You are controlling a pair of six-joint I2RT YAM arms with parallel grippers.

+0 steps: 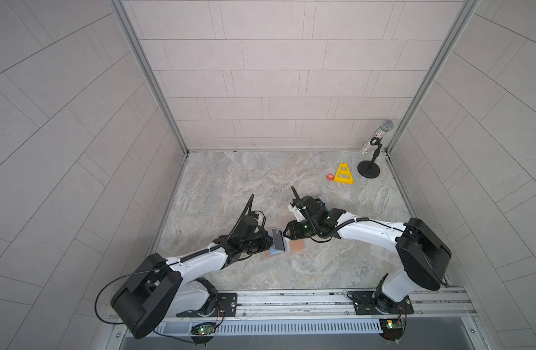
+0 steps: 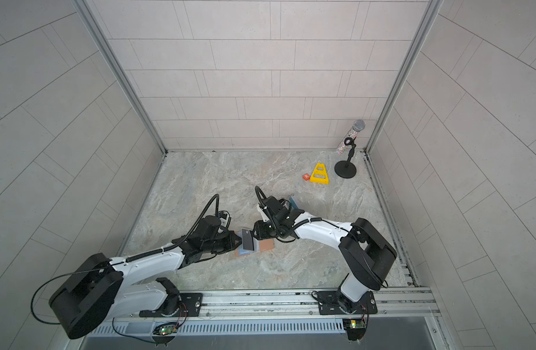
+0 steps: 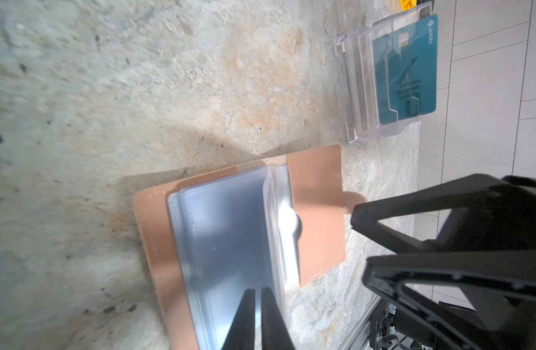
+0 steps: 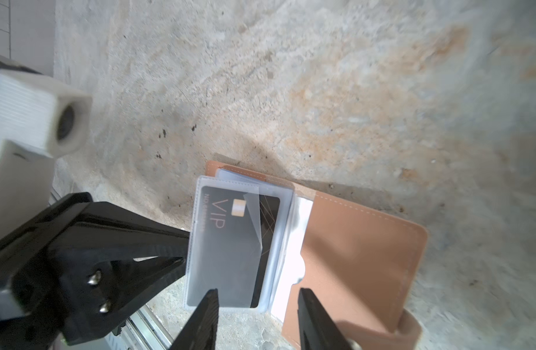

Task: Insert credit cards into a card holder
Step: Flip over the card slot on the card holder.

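Seating seems done: dark grey plastic card (image 4: pixel 230 242) inside clear sleeve (image 4: pixel 230 185) pinched by my left gripper (image 3: pixel 257 295); right gripper (image 4: pixel 257 312) gapes empty; fetch teal card (image 3: pixel 418 60).

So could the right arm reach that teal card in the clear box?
Probably yes: its pincer is open, gripping nothing, and the teal card sticks up from the clear box close beside it.

Well apart from the jaws stand a microphone (image 1: pixel 378 142), a yellow triangle (image 1: pixel 344 180) and, just beside it, an orange block (image 1: pixel 330 177).
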